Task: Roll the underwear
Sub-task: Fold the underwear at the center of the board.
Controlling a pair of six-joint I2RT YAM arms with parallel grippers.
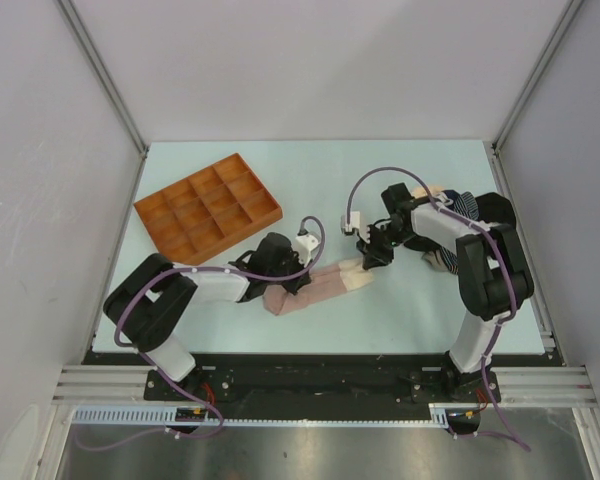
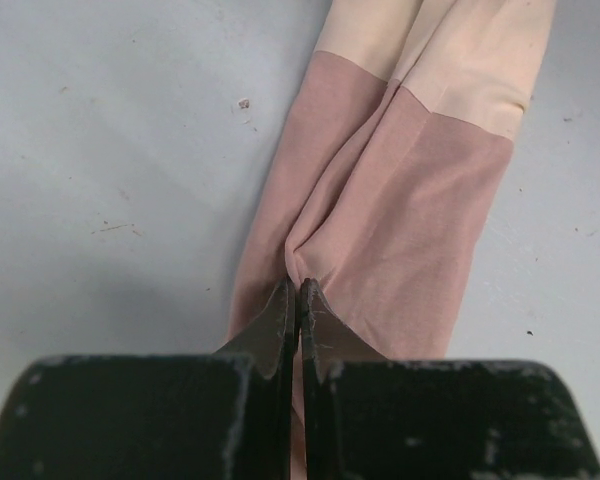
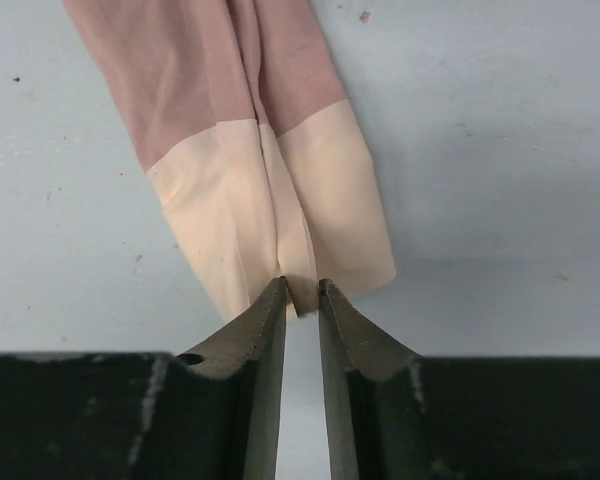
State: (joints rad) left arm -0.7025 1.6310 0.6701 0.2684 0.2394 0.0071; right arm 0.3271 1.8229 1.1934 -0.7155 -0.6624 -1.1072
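Stretching lengthwise, the underwear (image 1: 315,288) has left gripper (image 2: 298,292) clenched on its pink end, right gripper (image 3: 300,292) parted at cream end.

No text, label, brand, number or sign can be read in any of the three views.
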